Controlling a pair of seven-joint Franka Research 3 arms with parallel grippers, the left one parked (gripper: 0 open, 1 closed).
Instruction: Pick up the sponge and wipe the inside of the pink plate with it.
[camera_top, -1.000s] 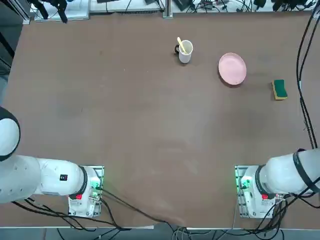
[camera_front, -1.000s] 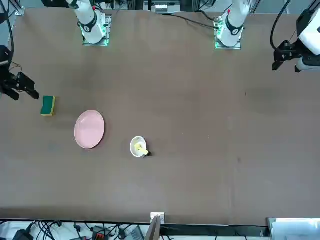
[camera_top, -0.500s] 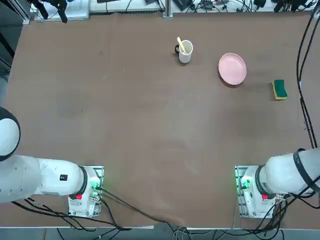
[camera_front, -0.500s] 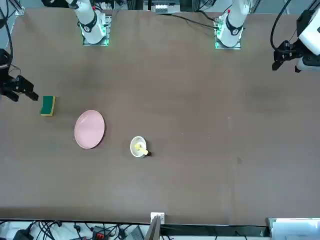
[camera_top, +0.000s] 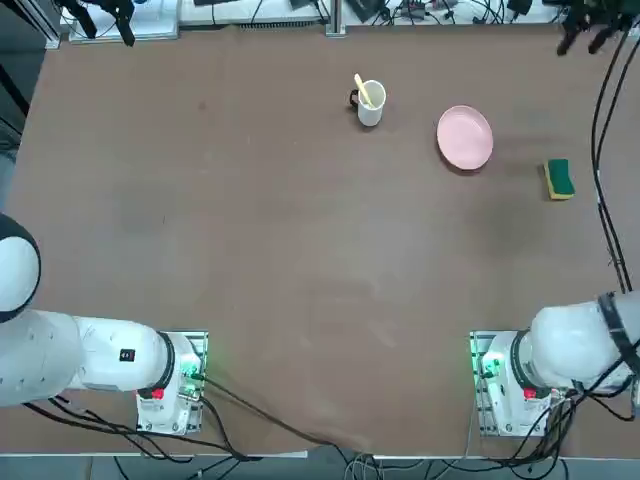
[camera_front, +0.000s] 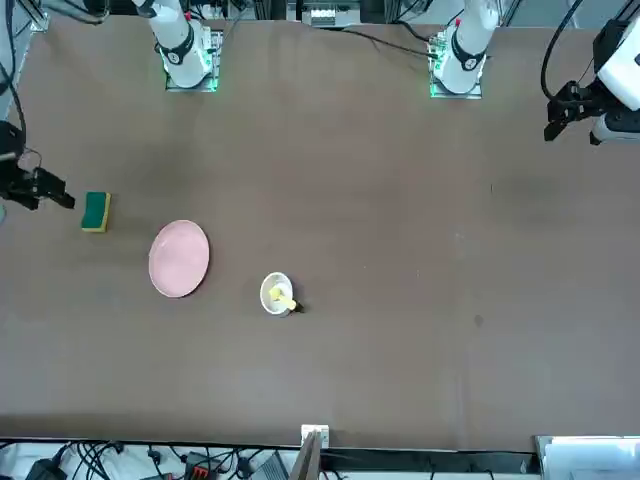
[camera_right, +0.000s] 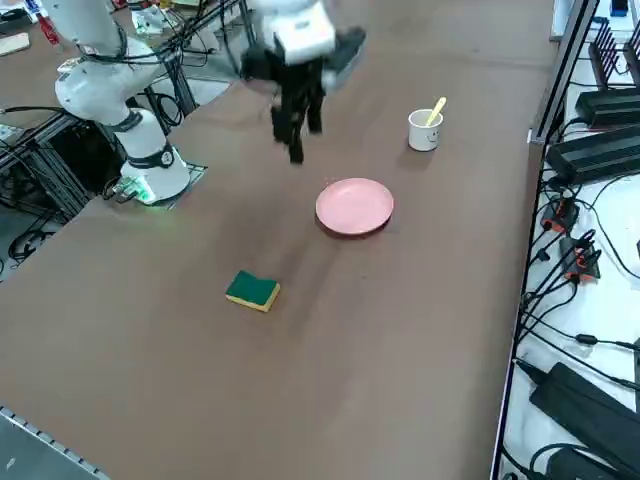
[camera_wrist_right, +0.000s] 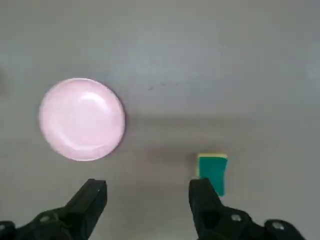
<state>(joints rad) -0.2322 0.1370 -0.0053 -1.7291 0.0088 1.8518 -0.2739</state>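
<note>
Sponge still to be picked up, plate still to be wiped

The right gripper hangs above the table, its fingers spread wide with nothing between them. The sponge lies on the tabletop, green side up, apart from the pink plate. Nothing of the task looks done: grasping, carrying and wiping all remain. The gripper seems, though height is hard to judge, well above the sponge.

You have a white mug with a yellow utensil in it on the tabletop; beyond the edge lie black cables, apparently tangled.
</note>
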